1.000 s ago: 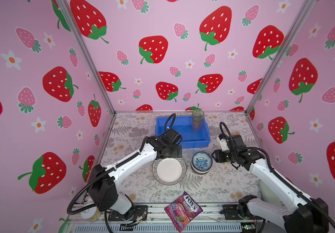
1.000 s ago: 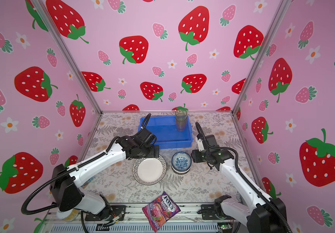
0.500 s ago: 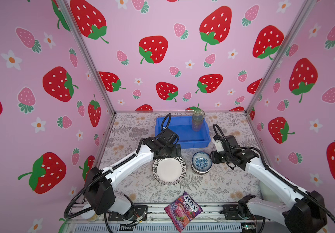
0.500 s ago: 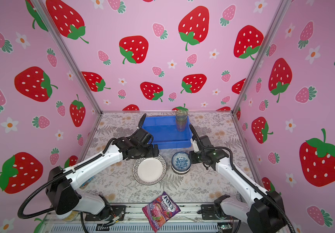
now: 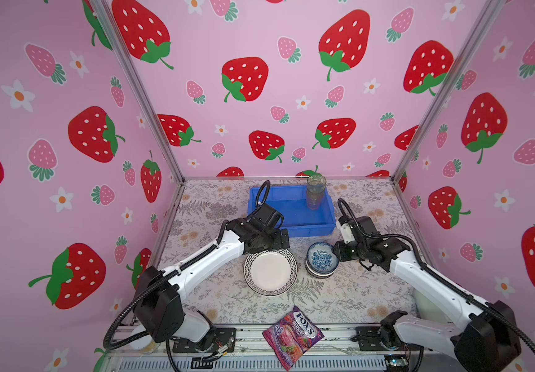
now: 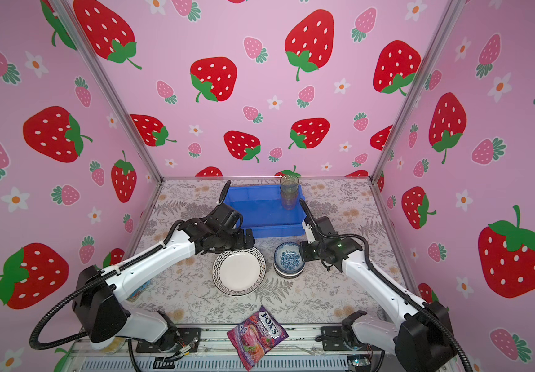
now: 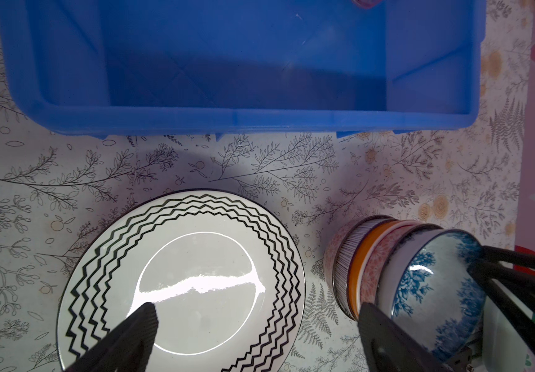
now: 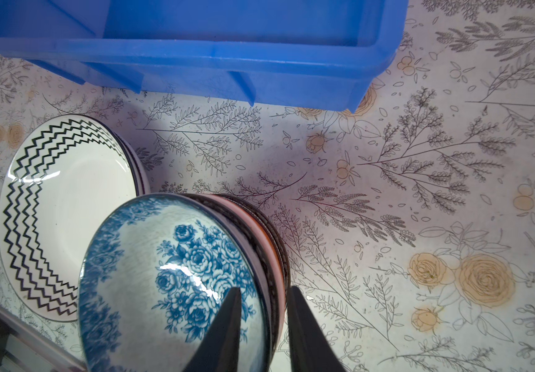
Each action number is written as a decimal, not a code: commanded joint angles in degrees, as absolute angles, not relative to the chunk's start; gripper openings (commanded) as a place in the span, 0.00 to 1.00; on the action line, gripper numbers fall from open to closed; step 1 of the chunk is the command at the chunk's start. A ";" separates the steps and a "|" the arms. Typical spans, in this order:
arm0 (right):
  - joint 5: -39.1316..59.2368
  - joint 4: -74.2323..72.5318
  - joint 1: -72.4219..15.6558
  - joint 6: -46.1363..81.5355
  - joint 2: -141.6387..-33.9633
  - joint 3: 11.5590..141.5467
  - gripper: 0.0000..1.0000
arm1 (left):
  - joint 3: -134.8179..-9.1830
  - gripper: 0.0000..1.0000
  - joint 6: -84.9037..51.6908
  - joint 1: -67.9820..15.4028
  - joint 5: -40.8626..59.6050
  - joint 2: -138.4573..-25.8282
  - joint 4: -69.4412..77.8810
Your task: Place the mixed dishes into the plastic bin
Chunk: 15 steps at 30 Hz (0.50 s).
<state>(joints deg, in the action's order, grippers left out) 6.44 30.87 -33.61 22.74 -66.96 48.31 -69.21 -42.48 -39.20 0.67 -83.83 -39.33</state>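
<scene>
A zigzag-rimmed white plate (image 5: 270, 273) (image 6: 238, 272) lies mid-table on a second, dark-rimmed plate (image 8: 138, 167). My left gripper (image 5: 271, 249) (image 7: 256, 310) hovers wide open above its far edge, one finger over the plate (image 7: 195, 283), the other near the bowls (image 7: 420, 283). A stack of small bowls (image 5: 321, 259) (image 6: 288, 259), topped by a blue floral one (image 8: 176, 264), stands right of the plate. My right gripper (image 5: 335, 252) (image 8: 264, 290) is closing on the stack's right rim, one finger inside the top bowl, one outside. Stacked tinted glasses (image 5: 316, 193) (image 6: 289, 193) stand in the blue bin (image 5: 292, 229) (image 6: 269, 230) (image 7: 227, 116) (image 8: 195, 54).
A purple FOX'S candy bag (image 5: 293, 335) (image 6: 257, 335) lies at the table's front edge. The bin sits at the back, just behind the plate and bowls. Pink strawberry-print walls close in the left, back and right sides.
My right gripper moved left onto the bowl stack's rim and narrowed its jaws around it. My left gripper stayed over the plate's far edge, still open.
</scene>
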 commanded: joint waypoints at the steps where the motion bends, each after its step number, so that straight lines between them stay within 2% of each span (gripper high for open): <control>1: 5.87 30.87 -33.93 23.55 -67.63 48.36 0.28 | -68.21 1.00 -43.67 -38.86 0.88 -83.50 -38.87; 5: 6.13 30.77 -33.92 23.73 -67.56 48.43 0.27 | -67.69 1.00 -43.92 -38.89 0.96 -83.18 -38.69; 15: 6.68 30.77 -33.93 24.30 -66.64 48.52 0.17 | -66.50 1.00 -44.39 -38.74 1.32 -82.70 -38.07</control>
